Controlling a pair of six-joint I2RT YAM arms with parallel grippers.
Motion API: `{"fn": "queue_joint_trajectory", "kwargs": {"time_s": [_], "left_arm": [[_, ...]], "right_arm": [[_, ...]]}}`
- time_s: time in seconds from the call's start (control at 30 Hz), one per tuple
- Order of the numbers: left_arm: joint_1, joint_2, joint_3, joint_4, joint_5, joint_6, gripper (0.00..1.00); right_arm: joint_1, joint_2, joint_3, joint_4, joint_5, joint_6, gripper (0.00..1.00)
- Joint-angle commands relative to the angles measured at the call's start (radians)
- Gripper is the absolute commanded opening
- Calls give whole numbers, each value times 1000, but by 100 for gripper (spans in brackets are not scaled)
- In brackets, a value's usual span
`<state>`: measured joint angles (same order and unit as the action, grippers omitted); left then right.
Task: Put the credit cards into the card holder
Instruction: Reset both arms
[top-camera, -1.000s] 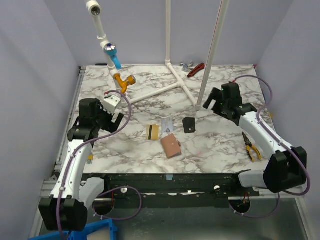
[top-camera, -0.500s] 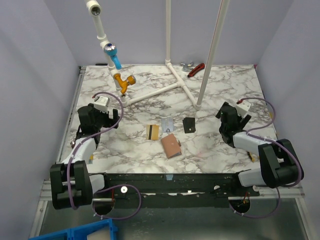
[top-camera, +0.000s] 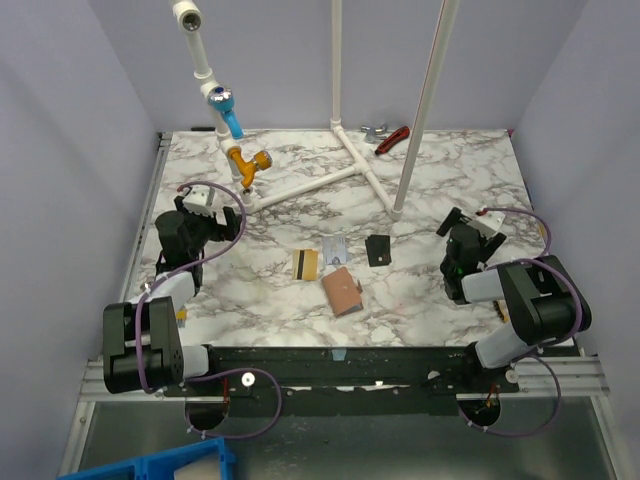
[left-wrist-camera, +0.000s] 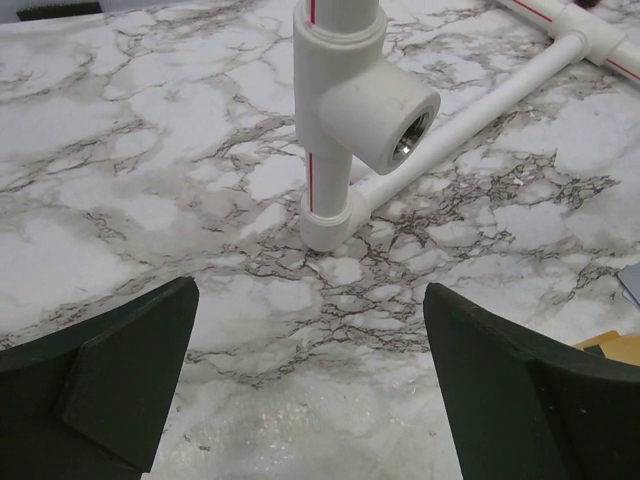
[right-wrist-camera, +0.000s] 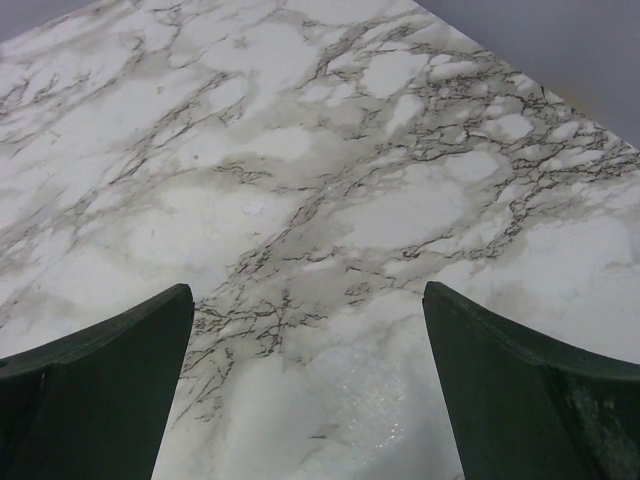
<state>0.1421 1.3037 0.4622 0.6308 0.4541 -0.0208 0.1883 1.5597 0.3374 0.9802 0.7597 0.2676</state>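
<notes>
Gold credit card (left-wrist-camera: 612, 346) cropped at edge

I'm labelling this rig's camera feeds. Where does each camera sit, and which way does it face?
Top external: above and behind the bases, looking down on the marble table; left arm and right arm show.
Left wrist: low, facing the white pipe frame; left gripper open below.
Right wrist: low, facing bare marble; right gripper open.
Shared: top and left wrist both show the pipe frame and gold card.
</notes>
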Motion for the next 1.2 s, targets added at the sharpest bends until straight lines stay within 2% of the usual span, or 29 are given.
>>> {"fn": "queue_joint_trajectory", "kwargs": {"time_s": [0.0,0.13,0.23,0.3,0.33,0.37,0.4,0.47,0.5,0.67,1.17], "left_arm": [[1,-18,-37,133,6,-31,98],[-7,-37,-79,188,-5,-21,99],[-26,-61,-147,282,-40,-5,99],[-67,-61,-214,391,-166,5,98],[-82,-14,-265,551,-156,14,99],[-104,-14,-266,543,-180,36,98],[-105,-51,-226,394,-175,53,98],[-101,-13,-249,519,-171,34,99],[-101,-32,-238,461,-176,44,98],[-99,-28,-257,510,-172,37,99],[-99,-29,-250,495,-212,27,98]], "right_arm": [[-4,12,15,90,-49,-43,100],[-4,1,-62,242,-185,-122,100],[-4,-6,-81,251,-293,-159,100],[-4,11,-80,277,-317,-163,100],[-4,15,-80,278,-327,-162,100],[-4,19,-79,279,-336,-163,100],[-6,25,-78,280,-348,-160,100],[-39,68,-91,327,-387,-137,100],[-41,78,-85,337,-386,-141,100],[-59,62,-78,286,-420,-123,100],[-59,72,-106,368,-425,-140,100]]}}
